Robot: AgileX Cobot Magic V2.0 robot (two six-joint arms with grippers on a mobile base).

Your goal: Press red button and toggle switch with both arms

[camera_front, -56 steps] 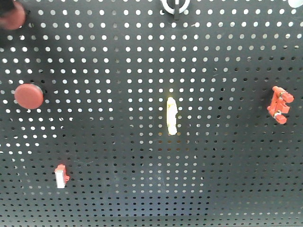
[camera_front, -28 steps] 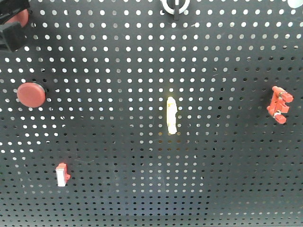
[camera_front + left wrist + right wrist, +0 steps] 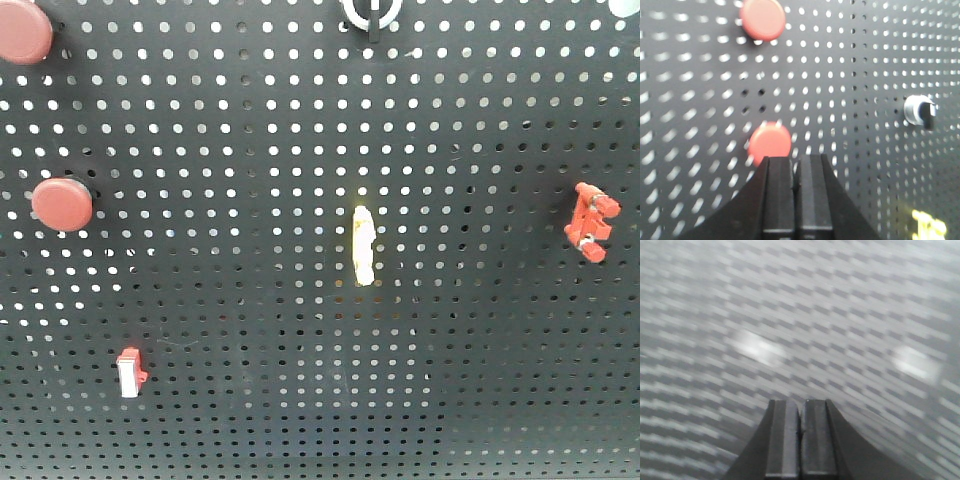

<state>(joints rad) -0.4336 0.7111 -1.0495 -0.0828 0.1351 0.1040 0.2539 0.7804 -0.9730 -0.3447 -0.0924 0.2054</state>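
Note:
Two red buttons sit on the black pegboard (image 3: 300, 120): one in the top left corner (image 3: 22, 32), one lower on the left (image 3: 62, 204). The toggle switch (image 3: 371, 12), a white ring with a black lever, is at the top edge. No arm shows in the front view. In the left wrist view my left gripper (image 3: 795, 159) is shut and empty, its tips just below a red button (image 3: 769, 141); a second button (image 3: 762, 19) lies above and the toggle switch (image 3: 920, 111) to the right. My right gripper (image 3: 800, 402) is shut and empty before blurred pegboard.
A small white rocker in a red frame (image 3: 129, 373) sits low on the left. A pale yellow-white piece (image 3: 364, 245) hangs at the middle and a red clip (image 3: 590, 222) at the right. A white shape (image 3: 625, 5) touches the top right corner.
The black arm shape that covered the top left red button has left the front view, and that button now shows fully.

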